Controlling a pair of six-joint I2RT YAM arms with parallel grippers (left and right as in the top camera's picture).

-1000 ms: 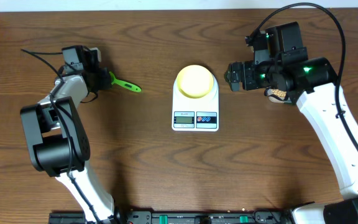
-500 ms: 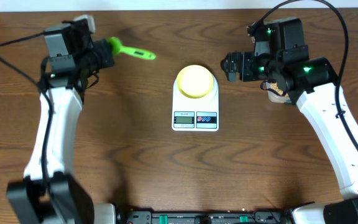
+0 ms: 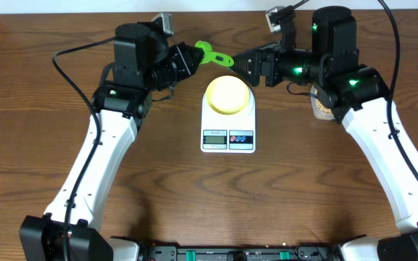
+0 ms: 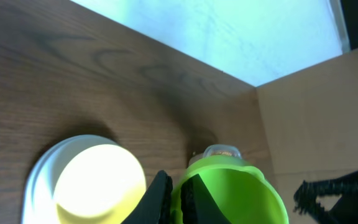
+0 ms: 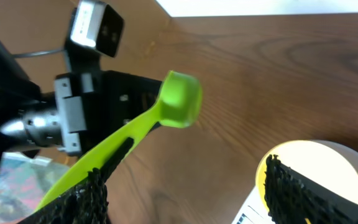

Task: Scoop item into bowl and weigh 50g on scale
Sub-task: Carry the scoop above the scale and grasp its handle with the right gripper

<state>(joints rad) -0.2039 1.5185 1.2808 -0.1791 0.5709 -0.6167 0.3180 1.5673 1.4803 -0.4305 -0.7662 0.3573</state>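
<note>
1. Beans (image 3: 325, 110) lie in a tub (image 3: 315, 106) right of the scale (image 3: 228, 129), mostly hidden by the right arm.
2. Left gripper (image 3: 192, 58) is clamped on the green spoon (image 3: 210, 52), held above the table.
3. Right gripper (image 3: 239, 64) stands open beside the spoon's handle.
4. Bowl (image 3: 227, 94) sits on the scale, whose display is unreadable.

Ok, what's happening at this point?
It looks like a handover of the green spoon just behind the scale. The left gripper grips the spoon by its scoop end. The right gripper has open jaws on either side of the handle, not yet clamped. The yellow bowl sits on the scale and looks empty.
</note>
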